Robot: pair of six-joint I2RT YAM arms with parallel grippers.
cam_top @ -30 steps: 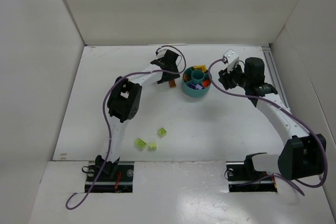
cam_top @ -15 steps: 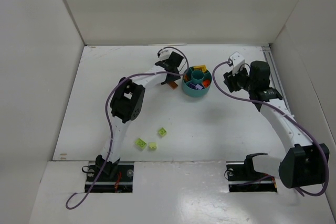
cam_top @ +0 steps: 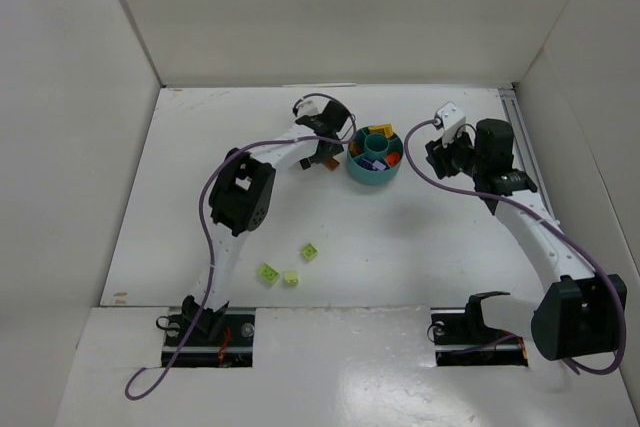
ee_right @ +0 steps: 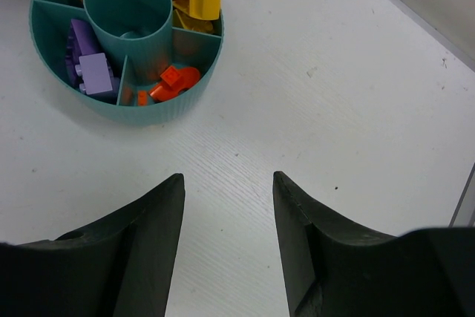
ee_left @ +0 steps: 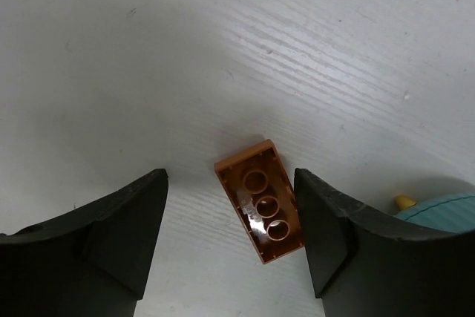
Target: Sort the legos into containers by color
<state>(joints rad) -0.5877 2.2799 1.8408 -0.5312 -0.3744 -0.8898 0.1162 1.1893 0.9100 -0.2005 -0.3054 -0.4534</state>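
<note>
Brown brick (ee_left: 260,202) beside teal dish (cam_top: 372,180); three lime bricks (cam_top: 311,252) well apart

Bright, even light throws soft shadows; pictures are sharp.

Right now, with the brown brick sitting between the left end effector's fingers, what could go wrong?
1. The brown brick lies skewed and underside up between the fingers of the open left end effector, much nearer one finger. Closing may spin it or squirt it out rather than grip it.
2. The teal dish sits close beside the brick. A wide finger or a careless lift could nudge it and shake out sorted pieces.
</note>
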